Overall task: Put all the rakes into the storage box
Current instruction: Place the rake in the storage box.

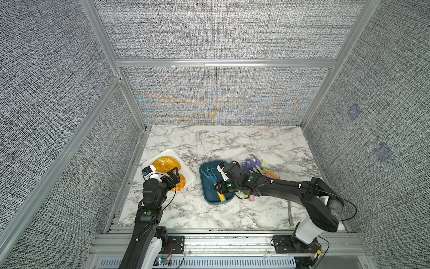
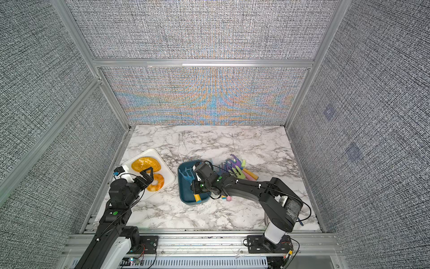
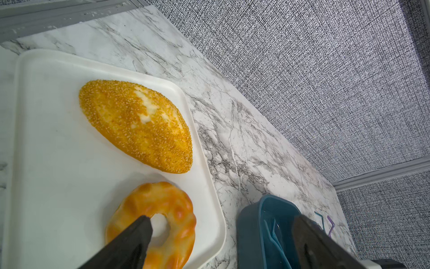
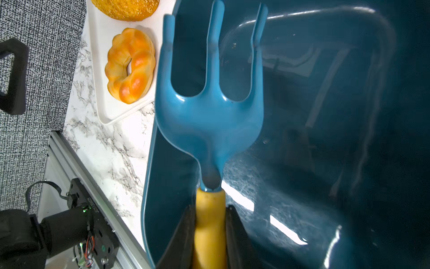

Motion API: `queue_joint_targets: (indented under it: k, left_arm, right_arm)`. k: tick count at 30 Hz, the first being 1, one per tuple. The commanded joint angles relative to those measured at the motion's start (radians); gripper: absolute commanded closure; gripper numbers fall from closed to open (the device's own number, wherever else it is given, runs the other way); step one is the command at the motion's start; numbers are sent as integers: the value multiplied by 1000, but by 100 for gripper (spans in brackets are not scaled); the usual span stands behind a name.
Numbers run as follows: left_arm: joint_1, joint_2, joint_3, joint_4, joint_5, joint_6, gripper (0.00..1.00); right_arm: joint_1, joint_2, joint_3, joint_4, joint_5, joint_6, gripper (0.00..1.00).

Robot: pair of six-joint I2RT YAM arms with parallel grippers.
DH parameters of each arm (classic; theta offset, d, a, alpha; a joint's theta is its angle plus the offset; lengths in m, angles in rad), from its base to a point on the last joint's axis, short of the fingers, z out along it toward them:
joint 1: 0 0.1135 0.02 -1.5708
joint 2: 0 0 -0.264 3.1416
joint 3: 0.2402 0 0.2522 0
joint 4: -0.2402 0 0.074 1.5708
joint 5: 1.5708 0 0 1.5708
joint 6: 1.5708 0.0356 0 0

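The rake [image 4: 209, 116] has a blue three-pronged head and a yellow handle. It lies inside the storage box [image 4: 325, 116], a dark teal tub, along its left wall. In both top views the rake's head [image 1: 209, 175] [image 2: 188, 175] points to the far end of the storage box [image 1: 209, 192] [image 2: 185, 193]. My right gripper [image 4: 209, 207] [image 1: 220, 189] is low in the box, its jaws against both sides of the yellow handle. My left gripper [image 3: 223, 219] [image 1: 174, 173] hangs open above the white tray, holding nothing.
A white tray [image 1: 171, 151] [image 3: 58, 139] at the left holds a sesame loaf [image 1: 166, 163] and a ring-shaped bread [image 1: 182, 183]. A pile of several coloured rakes [image 1: 254, 166] lies just right of the box. Frame walls close in the marble table [image 1: 221, 144].
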Motion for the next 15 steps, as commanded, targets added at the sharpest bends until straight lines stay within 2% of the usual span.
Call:
queue_joint_targets:
  k: [1, 4, 15]
  left_arm:
    - [0, -2, -5, 46, 18, -21, 1]
    - [0, -2, -7, 51, 35, -25, 1]
    - [-28, 42, 8, 72, 86, -29, 1]
  right_arm:
    - [7, 17, 17, 9, 28, 12, 63]
    - [7, 14, 27, -1, 54, 8, 57]
    - [6, 40, 31, 13, 70, -15, 57]
